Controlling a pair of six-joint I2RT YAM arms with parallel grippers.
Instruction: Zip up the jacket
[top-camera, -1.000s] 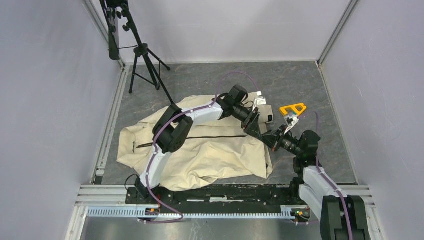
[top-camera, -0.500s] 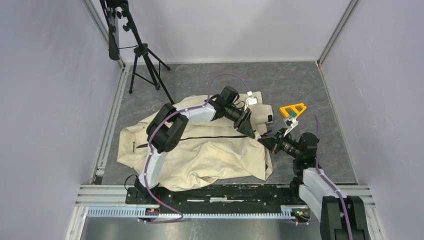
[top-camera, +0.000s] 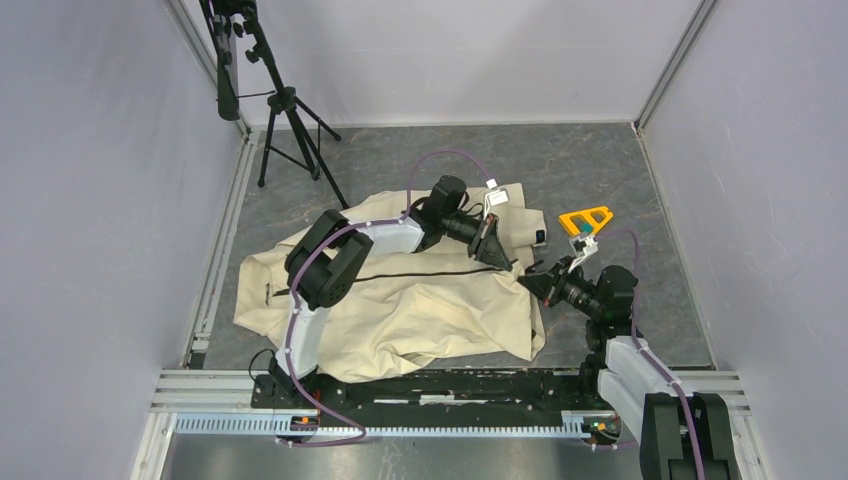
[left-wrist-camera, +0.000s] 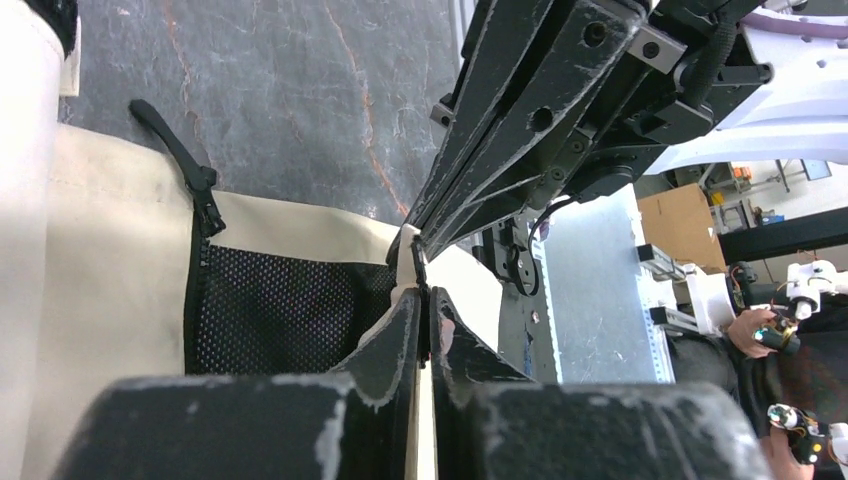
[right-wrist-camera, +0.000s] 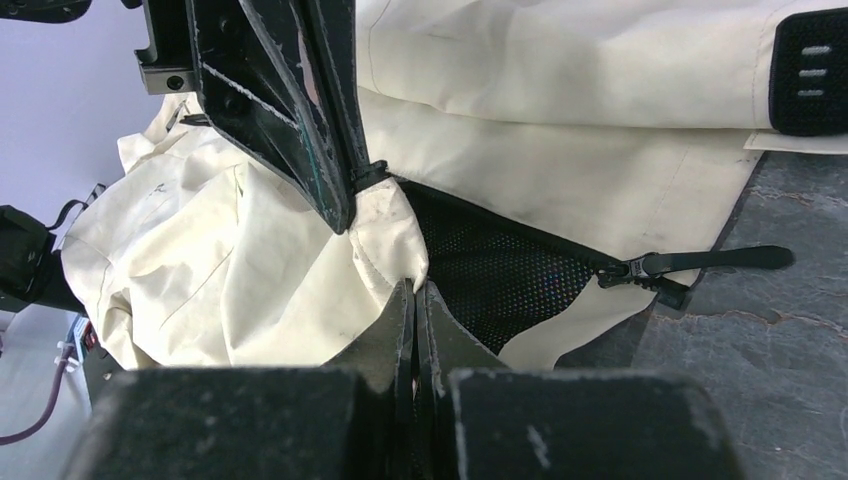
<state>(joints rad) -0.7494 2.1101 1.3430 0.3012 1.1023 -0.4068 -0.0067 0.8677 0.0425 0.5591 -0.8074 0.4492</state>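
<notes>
The cream jacket (top-camera: 400, 310) lies wrinkled on the grey floor, its dark zipper line (top-camera: 400, 273) running left to right. At its right hem my left gripper (top-camera: 501, 258) is shut on the fabric edge (left-wrist-camera: 405, 250), beside black mesh lining (left-wrist-camera: 290, 310). My right gripper (top-camera: 523, 281) meets it tip to tip and is shut on a cream fold (right-wrist-camera: 395, 240) of the same hem. The zipper slider with its black pull (right-wrist-camera: 680, 265) lies at the hem's corner, apart from both grippers; the left wrist view shows the slider (left-wrist-camera: 205, 195) too. A black hem tag (right-wrist-camera: 810, 70) sits further back.
A yellow-orange tool (top-camera: 586, 218) lies on the floor just right of the jacket. A black tripod (top-camera: 285, 120) stands at the back left. Grey walls close in both sides, and a black rail (top-camera: 430, 385) runs along the near edge.
My left arm has drawn back slightly to the left and its jaws have closed onto the jacket's hem edge. The right gripper has lowered slightly, keeping its hold.
</notes>
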